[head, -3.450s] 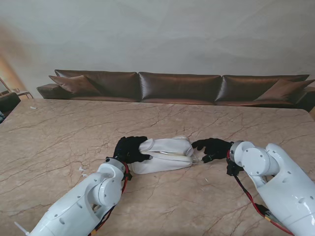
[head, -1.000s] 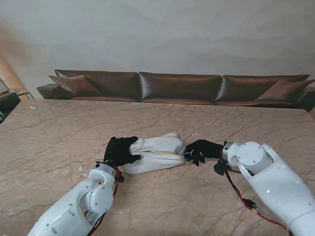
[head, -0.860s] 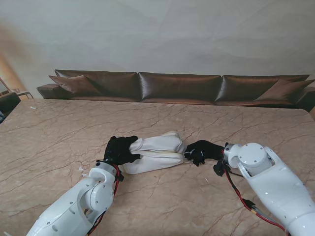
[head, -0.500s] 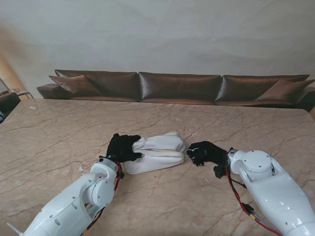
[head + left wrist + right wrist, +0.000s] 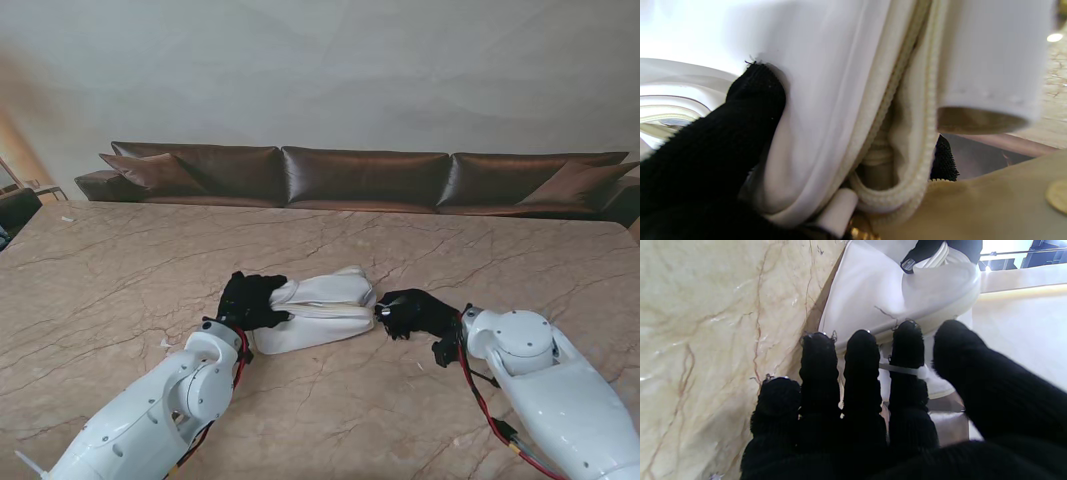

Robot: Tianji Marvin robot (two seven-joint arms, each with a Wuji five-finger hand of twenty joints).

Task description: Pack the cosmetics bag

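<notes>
The white cosmetics bag (image 5: 322, 306) lies on its side on the marble table (image 5: 120, 270). My left hand (image 5: 250, 300), in a black glove, is shut on the bag's left end. The left wrist view shows a finger (image 5: 740, 116) pressed into the bag (image 5: 840, 83) beside its cream zip, which gapes there. My right hand (image 5: 408, 312) is at the bag's right end with its fingers bunched. In the right wrist view the right hand (image 5: 873, 400) touches the bag (image 5: 890, 296), and a thin white pull strip (image 5: 902, 369) lies across one finger.
A long brown leather sofa (image 5: 360, 178) runs along the table's far edge. Tiny white scraps lie on the marble (image 5: 418, 366) by my left forearm (image 5: 165, 345) and near my right wrist.
Since 3.5 s ago the bag and both hands have shifted left. In the last second my right hand stayed at the bag's end. My left hand kept its hold.
</notes>
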